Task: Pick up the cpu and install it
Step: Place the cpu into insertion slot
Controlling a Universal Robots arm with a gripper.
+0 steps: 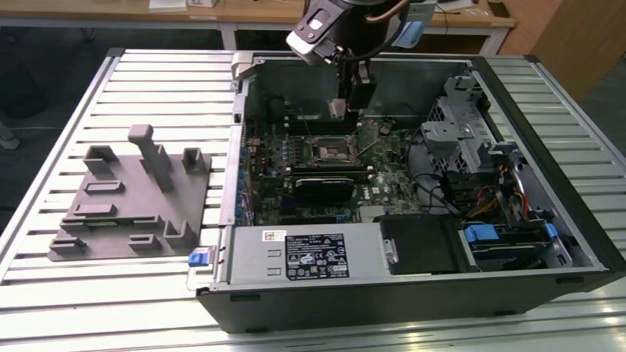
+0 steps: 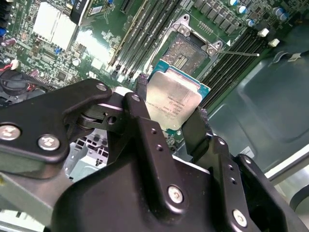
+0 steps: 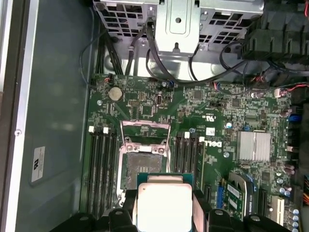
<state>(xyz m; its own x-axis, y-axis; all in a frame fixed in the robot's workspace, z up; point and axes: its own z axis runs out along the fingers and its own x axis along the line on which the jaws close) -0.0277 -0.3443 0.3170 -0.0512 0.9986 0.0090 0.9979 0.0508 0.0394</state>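
From where I stand, the gripper (image 2: 170,110) is clamped on the cpu (image 2: 175,94), a black finger (image 2: 145,123) pressed to each of two opposite edges. The chip's silvery top shows between them in both wrist views. The hand hangs inside the open computer case (image 1: 547,242), over the green motherboard (image 1: 391,183). Below the hand sits the socket (image 2: 186,50), its metal frame flipped open — the chip is held clear of it. Well away from the hand, outside the case, the grey fixture (image 1: 127,198) lies on the slatted table (image 1: 59,308).

Arm (image 1: 344,26) reaching down, tool (image 2: 172,101) pinching the cpu (image 2: 176,91)
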